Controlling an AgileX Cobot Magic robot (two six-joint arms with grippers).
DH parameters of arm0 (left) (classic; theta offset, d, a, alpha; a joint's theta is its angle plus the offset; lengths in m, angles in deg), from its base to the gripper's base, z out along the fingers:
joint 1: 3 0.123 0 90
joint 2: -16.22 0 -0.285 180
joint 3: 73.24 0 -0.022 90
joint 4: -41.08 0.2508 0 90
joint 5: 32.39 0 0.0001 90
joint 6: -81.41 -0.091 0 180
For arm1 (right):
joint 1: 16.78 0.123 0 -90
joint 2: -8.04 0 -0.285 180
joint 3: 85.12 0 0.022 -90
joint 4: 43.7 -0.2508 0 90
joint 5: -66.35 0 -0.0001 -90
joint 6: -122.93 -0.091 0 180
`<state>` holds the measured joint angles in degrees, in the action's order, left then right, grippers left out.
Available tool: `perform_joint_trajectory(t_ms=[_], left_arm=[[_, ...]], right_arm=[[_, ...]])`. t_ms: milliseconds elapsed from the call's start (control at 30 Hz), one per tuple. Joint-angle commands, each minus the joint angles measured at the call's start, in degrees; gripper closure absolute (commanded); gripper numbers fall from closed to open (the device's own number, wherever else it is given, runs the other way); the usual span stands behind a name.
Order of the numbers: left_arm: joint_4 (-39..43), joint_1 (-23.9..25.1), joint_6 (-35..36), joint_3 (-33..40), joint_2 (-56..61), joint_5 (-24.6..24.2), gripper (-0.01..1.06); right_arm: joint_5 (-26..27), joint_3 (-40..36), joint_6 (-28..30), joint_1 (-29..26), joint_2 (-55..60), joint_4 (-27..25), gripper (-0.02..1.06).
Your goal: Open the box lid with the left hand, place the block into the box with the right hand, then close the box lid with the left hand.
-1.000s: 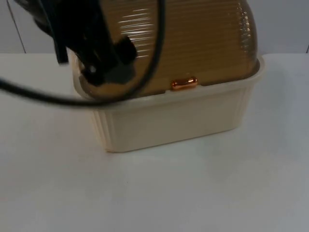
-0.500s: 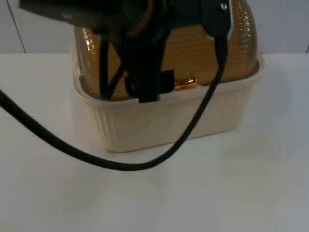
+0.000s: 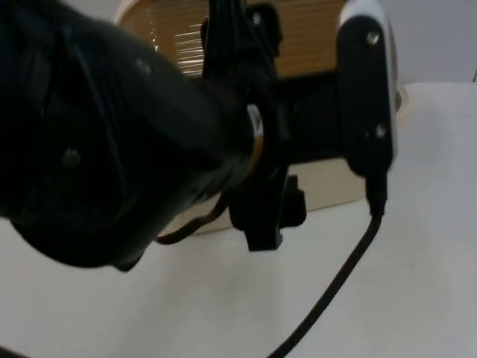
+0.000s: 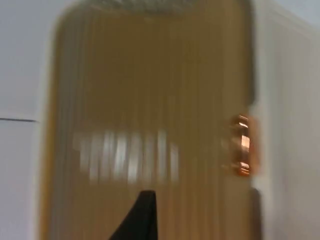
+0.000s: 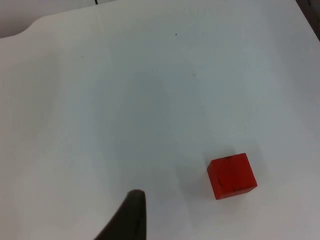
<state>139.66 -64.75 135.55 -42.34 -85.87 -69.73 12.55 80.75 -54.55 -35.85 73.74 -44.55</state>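
The box (image 3: pixel 328 183) stands on the white worktop (image 3: pixel 417 283) against the grey partition wall. Its amber ribbed lid (image 3: pixel 313 37) is down over the cream base, so the opening step is not yet done. In the top view the left arm (image 3: pixel 112 149) crosses in front of the box and hides most of its front wall. The left claw (image 3: pixel 257 224) hangs above the box, over the lid. Whether the left claw is apart or together cannot be told.

In the left wrist view the lid's copper-coloured handle (image 4: pixel 241 145) sits at the lid's edge, where the lid meets the cream rim. One black fingertip (image 4: pixel 137 220) points at the ribbed surface of the lid, well to one side of the handle.

The red block (image 5: pixel 231 175) lies on the bare worktop, apart from the box, near the right claw's fingertip (image 5: pixel 127 217). The right arm waits above it. The state of the right claw cannot be told either.

Hazards at this stage:

1. Missed handle. The handle is small. A claw arriving off-line would press on the smooth ribbed lid and slide off.
2. Box displacement. The box looks light. A forward push against the box could shove it toward the wall instead of lifting the lid.
3. Premature placement. With the lid down, bringing the block over would land it on the lid.
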Motion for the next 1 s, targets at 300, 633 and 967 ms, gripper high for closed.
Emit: perform_joint_trajectory(t_ms=[300,633,967], left_arm=[[1.37,1.9,1.31,-2.2,-6.56,4.71,0.08],[1.37,1.9,1.18,-5.66,-9.13,5.17,0.49],[1.37,5.47,5.2,-6.32,-10.82,5.44,1.05]], right_arm=[[0.58,-0.26,0.51,-0.16,-0.17,-0.82,0.0],[0.56,-0.26,0.91,-0.16,-0.17,-0.71,0.0],[0.78,-0.26,0.92,-0.16,-0.17,-0.61,0.0]])
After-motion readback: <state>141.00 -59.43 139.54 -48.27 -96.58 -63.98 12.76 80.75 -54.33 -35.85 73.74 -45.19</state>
